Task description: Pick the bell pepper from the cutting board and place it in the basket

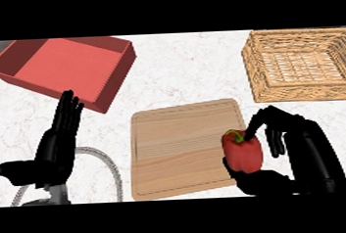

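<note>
A red bell pepper [244, 153] with a green stem stands at the right edge of the wooden cutting board [181, 146]. My right hand [293, 147] is curled round the pepper from the right, with fingers above its stem and the thumb under its lower side. The woven wicker basket [255, 66] sits at the far right of the counter, with nothing visible in it. At the lower left, my left hand [55, 143] rests open with its fingers pointing up.
A red open box [116, 77] stands at the far left. A grey hose or cable [105, 163] loops beside my left forearm. White marble counter lies between the board and the basket.
</note>
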